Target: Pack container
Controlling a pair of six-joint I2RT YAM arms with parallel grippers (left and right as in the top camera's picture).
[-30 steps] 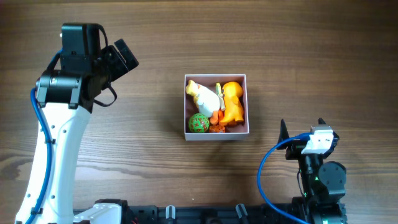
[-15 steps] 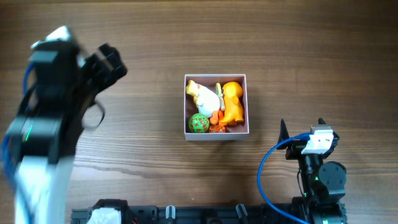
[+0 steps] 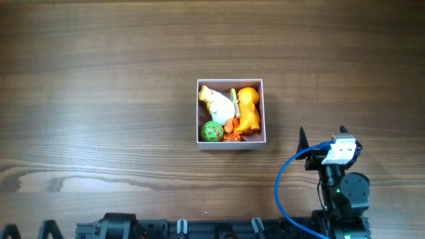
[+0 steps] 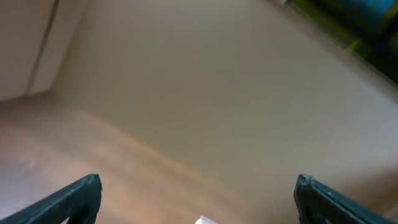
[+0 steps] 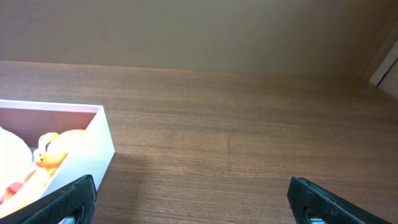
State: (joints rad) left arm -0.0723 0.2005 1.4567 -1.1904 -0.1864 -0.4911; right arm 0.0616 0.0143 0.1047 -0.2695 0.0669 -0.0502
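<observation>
Sitting mid-frame in the overhead, the container [image 3: 232,145] is looking light, thin-walled and crushable, so pinching one wall at the rim is probably safest; the right gripper [image 3: 323,133], lower right, is gaping empty. Left wrist: the left gripper [image 4: 199,196] is gaping too, holding nothing, view blurred. Right wrist is showing the container at lower left, apart from the spread jaws.

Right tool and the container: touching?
Apart. Overhead shows a strip of table between the right tool and the container.
</observation>
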